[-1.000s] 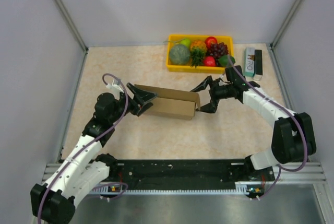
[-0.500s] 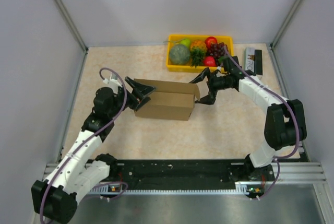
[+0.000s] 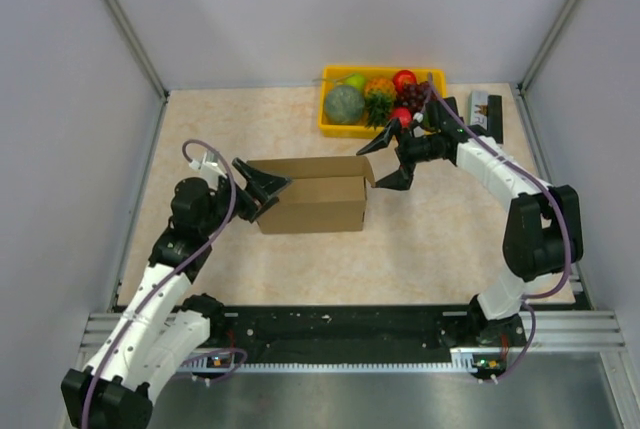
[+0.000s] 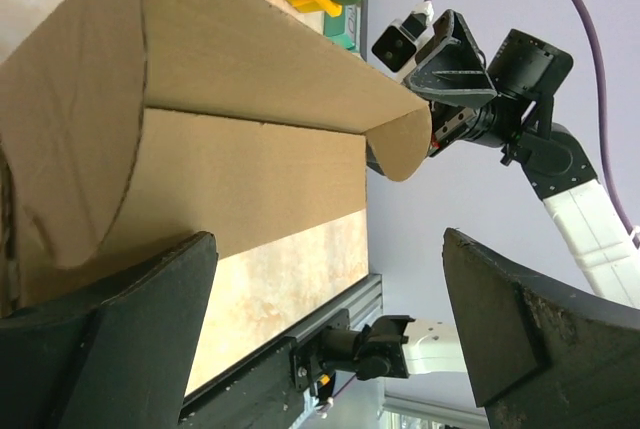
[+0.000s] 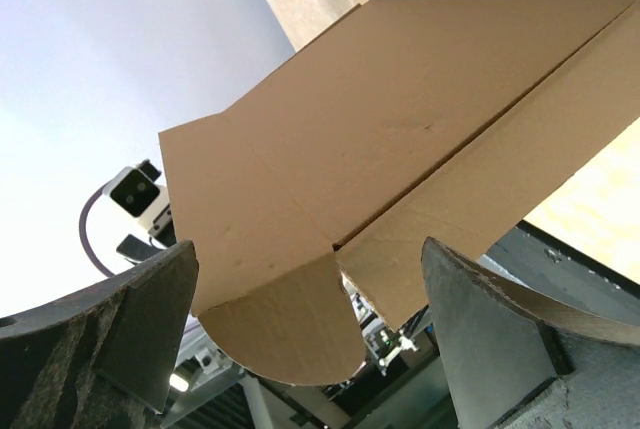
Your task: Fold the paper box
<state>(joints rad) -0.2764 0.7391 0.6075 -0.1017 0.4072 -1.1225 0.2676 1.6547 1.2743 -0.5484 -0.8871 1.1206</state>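
Observation:
The paper box (image 3: 312, 195) is plain brown cardboard, lying lengthwise mid-table with a lid panel raised along its far side. My left gripper (image 3: 268, 196) is open at its left end; in the left wrist view the box (image 4: 200, 149) lies beside one finger (image 4: 100, 349), and nothing sits between the jaws (image 4: 330, 334). My right gripper (image 3: 381, 164) is open at the box's right end. In the right wrist view a rounded tab (image 5: 285, 334) of the box (image 5: 420, 119) hangs in front of the open jaws (image 5: 310, 344), unpinched.
A yellow tray (image 3: 333, 130) of fruit stands at the back, just behind my right gripper. A small printed carton (image 3: 484, 116) lies to its right. Grey walls enclose the table on three sides; the arm-base rail (image 3: 340, 324) runs along the near edge.
Both grippers opened wider. The box swung from slanted to lying square, its lid panel lifted. My right gripper moved back toward the tray; my left drew slightly leftward.

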